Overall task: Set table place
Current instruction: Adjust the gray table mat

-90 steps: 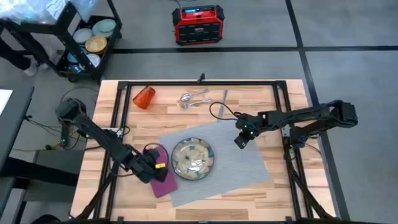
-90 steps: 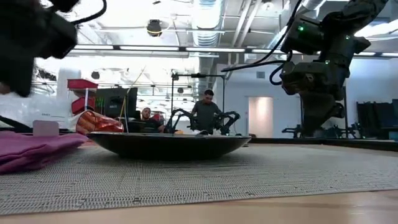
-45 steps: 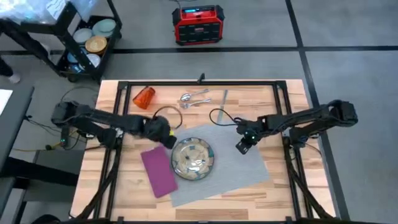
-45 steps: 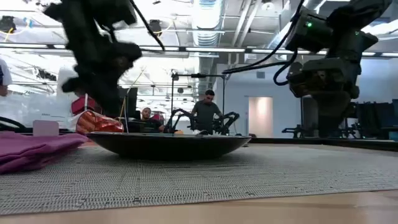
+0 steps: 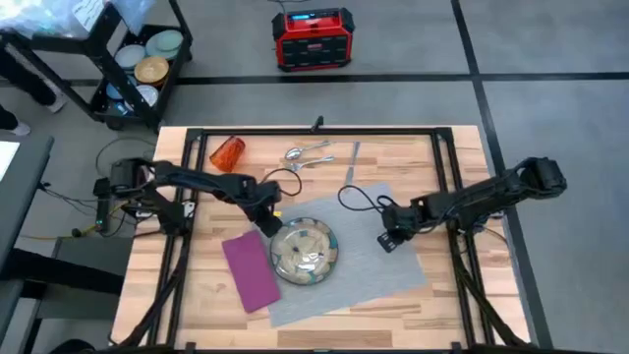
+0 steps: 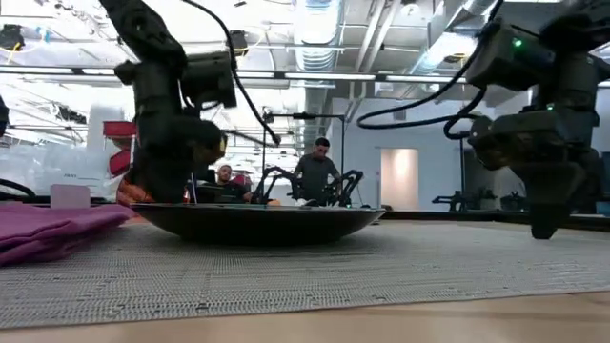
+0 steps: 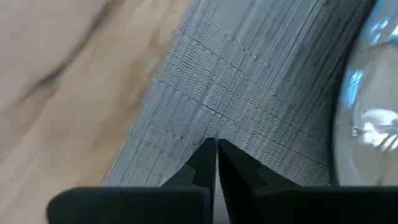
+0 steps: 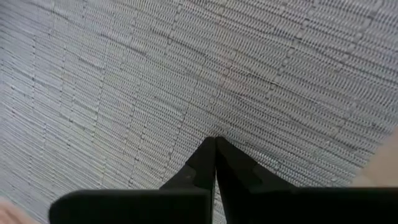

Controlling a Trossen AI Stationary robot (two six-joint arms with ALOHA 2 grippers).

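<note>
A grey placemat (image 5: 378,265) lies askew on the wooden table (image 5: 462,315). On it sits the round patterned plate (image 5: 305,251), and the magenta napkin (image 5: 251,273) lies flat along the plate's left side. The orange cup (image 5: 228,153) lies at the far left; the fork and spoon (image 5: 307,155) and the knife (image 5: 355,152) lie by the far rail. My left gripper (image 5: 268,222) is shut, low over the placemat's far-left edge next to the plate (image 7: 367,124). My right gripper (image 5: 386,240) is shut, tips down on the mat right of the plate. My left gripper points its shut fingertips (image 7: 205,155) down at the placemat's edge strip (image 7: 205,118); whether they touch it I cannot tell. My right gripper comes from above, slanting from the table's right, with its shut fingertips (image 8: 205,155) set on the placemat's weave (image 8: 214,124); the mat lies flat.
A black rail frame (image 5: 314,130) edges the table. A loose cable (image 5: 356,195) loops over the mat's far corner. A red box (image 5: 313,37) and a cart of dishes (image 5: 147,61) stand on the floor beyond. People (image 6: 319,171) are in the room behind.
My left gripper has left the napkin at the near left and gone toward the far and right, to the placemat's edge beside the plate. The napkin now lies flat. My right gripper has moved toward the near edge and down onto the mat.
</note>
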